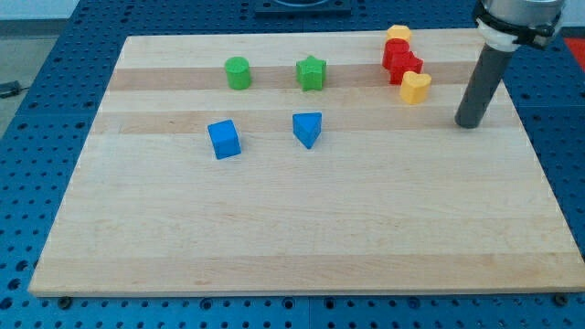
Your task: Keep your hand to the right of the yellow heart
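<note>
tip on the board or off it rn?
On the board. My tip rests on the wooden board near the view's top right, to the view's right of the yellow heart, not touching it.

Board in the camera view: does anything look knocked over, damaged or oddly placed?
Nothing stands out. All blocks sit flat on the board. The only clump is at the view's top right, where two red blocks sit between a yellow block and the yellow heart. My tip rests right of the heart.

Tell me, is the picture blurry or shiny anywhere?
Camera view: sharp throughout; lighting soft and even, no glare on the wooden board; only faint shadows under blocks like the yellow heart; my tip, right of the heart, casts little shadow.
</note>
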You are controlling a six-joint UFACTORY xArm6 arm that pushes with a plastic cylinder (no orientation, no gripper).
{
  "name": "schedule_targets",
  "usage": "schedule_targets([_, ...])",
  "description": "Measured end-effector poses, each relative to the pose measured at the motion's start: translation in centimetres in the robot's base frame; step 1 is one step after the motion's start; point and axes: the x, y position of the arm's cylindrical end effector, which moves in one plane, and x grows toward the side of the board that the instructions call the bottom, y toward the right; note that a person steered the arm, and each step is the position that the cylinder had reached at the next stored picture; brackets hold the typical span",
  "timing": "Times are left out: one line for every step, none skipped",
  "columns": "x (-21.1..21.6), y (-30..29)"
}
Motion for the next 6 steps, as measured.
schedule_targets([-1.4,0.0])
schedule_targets([-2.6,0.0])
schedule_targets([-3.1,-0.2])
schedule_targets([-3.1,-0.4])
schedule_targets([-3.5,-0.4])
schedule_targets([-5.0,-1.1])
